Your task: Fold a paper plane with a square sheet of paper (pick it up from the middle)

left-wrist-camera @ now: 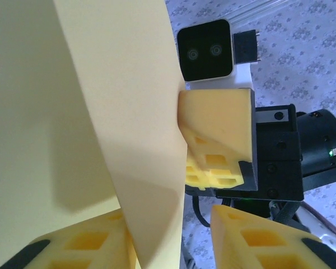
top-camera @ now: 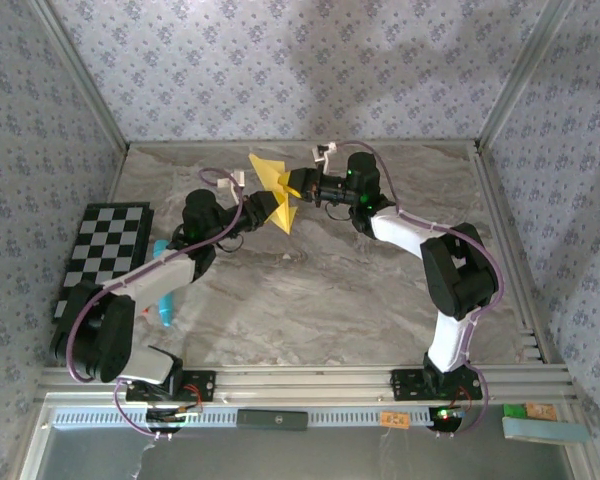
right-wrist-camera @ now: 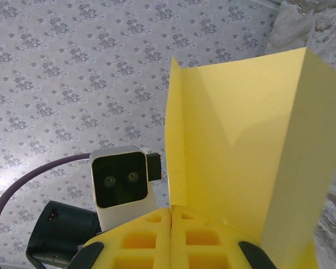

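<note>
Pinching folded yellow paper (right-wrist-camera: 241, 140) w/ R gripper (right-wrist-camera: 172, 217) at table's (top-camera: 360, 300) 12 o'clock; straddling its 9 o'clock edge w/ L gripper (left-wrist-camera: 168, 238), jaws apart.

The sheet of paper (top-camera: 268, 172) hangs above the table (top-camera: 380, 300) near its far edge, a little left of the middle, between the two grippers. The right gripper (top-camera: 294, 184) is on its right and the left gripper (top-camera: 267, 210) before it on the left. The checkered board (top-camera: 105, 250) lies along the left edge. The blue bottle lies just right of the board, toward the near edge.
</note>
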### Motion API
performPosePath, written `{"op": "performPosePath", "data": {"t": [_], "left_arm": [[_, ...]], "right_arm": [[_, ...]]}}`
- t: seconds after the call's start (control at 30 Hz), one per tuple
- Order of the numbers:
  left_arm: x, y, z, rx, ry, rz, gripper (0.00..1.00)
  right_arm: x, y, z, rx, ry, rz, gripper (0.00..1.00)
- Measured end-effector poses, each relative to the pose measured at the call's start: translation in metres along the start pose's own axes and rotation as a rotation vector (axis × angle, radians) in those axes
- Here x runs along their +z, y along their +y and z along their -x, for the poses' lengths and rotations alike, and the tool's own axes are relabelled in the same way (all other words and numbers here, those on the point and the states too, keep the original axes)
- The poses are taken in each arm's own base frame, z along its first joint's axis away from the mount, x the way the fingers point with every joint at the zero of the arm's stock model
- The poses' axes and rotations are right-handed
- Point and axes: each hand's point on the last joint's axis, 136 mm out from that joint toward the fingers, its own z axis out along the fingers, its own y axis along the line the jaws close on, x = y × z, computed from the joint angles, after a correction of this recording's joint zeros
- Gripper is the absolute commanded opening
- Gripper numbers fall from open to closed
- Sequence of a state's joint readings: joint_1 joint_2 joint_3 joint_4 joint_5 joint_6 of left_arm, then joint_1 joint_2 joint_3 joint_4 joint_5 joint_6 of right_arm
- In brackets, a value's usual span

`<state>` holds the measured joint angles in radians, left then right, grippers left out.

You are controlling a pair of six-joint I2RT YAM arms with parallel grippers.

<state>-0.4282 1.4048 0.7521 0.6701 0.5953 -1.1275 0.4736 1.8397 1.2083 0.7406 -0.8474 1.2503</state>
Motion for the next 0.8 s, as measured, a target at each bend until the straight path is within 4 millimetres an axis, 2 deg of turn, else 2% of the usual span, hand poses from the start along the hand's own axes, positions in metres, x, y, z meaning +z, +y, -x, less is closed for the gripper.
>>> {"op": "performPosePath", "data": {"t": [0.37, 0.47, 0.67, 0.8], "left_arm": [[0.0, -0.006, 0.003, 0.017, -0.012, -0.023, 0.22], [0.0, -0.006, 0.003, 0.017, -0.015, -0.021, 0.17], [0.0, -0.001, 0.002, 0.02, -0.011, -0.003, 0.1], [-0.001, 0.018, -0.005, 0.035, 0.016, 0.082, 0.08]], "right_arm": [[-0.003, 0.004, 0.005, 0.011, -0.013, 0.016, 0.03], [-0.004, 0.004, 0.007, 0.011, -0.016, 0.018, 0.06], [-0.014, -0.009, 0.003, 0.024, -0.033, -0.021, 0.36], [-0.039, -0.026, 0.009, 0.024, -0.094, -0.126, 0.45]]}}
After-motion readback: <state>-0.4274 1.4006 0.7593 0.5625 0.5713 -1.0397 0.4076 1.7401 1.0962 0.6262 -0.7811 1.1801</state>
